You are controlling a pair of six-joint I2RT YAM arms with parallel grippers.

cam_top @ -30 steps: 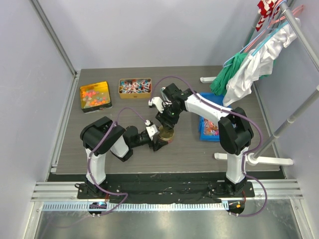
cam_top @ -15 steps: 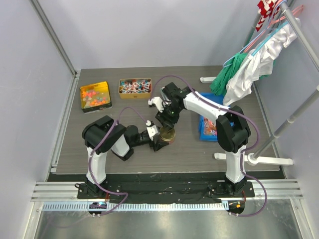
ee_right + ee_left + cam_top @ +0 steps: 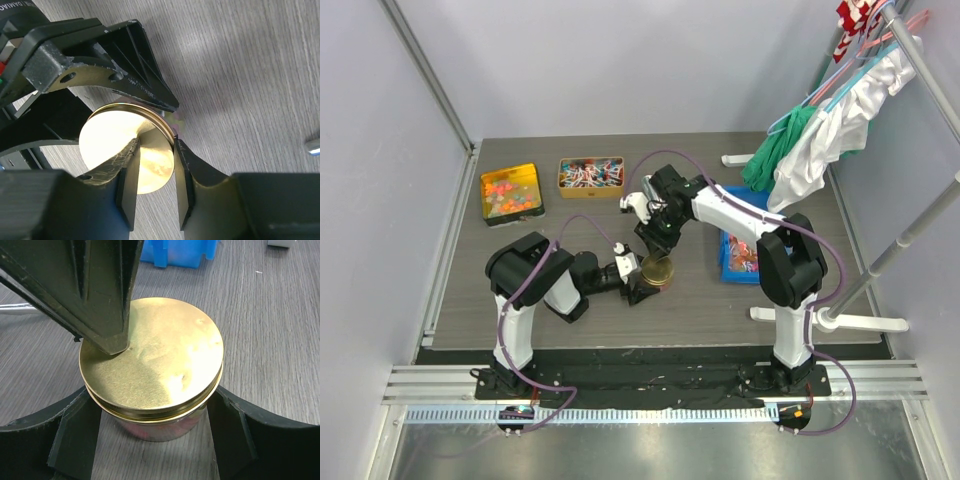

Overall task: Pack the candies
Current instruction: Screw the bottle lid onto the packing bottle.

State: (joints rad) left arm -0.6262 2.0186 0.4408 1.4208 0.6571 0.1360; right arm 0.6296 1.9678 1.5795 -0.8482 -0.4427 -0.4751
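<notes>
Candies (image 3: 511, 190): orange and yellow pieces fill a gold tray (image 3: 515, 220), and wrapped ones (image 3: 590, 174) fill a second tray (image 3: 590, 193). Both trays lie well beyond the left gripper (image 3: 638, 285), far-left on the bench (image 3: 700, 300), and show only from above. More sit in a blue bin (image 3: 725, 270) to the right of the right gripper (image 3: 655, 248).

Between the two grippers stands a jar (image 3: 155, 427) under a gold lid (image 3: 165, 355). The left wrist view shows reddish contents through its wall — too blurred to identify. That view also has the left gripper's jaws spread wide, a pad (image 3: 75, 440) set against each side of the jar.

Right wrist view: the right gripper is part-open over the lid and holds nothing. One fingertip (image 3: 131, 150) is on the lid top, the other at its rim.
</notes>
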